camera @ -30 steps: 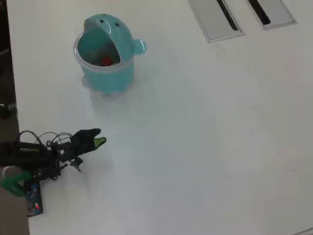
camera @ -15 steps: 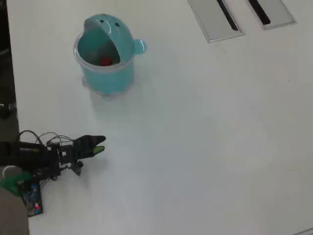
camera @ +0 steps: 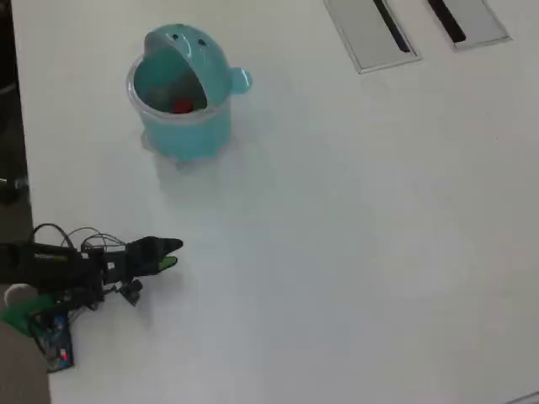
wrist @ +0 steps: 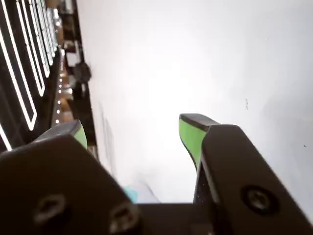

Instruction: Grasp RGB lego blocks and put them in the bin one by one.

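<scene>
One white table fills the overhead view. One teal bin stands at eleven o'clock, lid tipped back; one red block shows inside, other blocks hard to make out. One gripper lies at eight o'clock. In the wrist view its two green-padded jaws stand apart, grasping nothing; the arm is cut off.

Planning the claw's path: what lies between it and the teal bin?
Nothing: in the overhead view the white table is bare between the claw and the bin, which stands open with a red block inside.
</scene>
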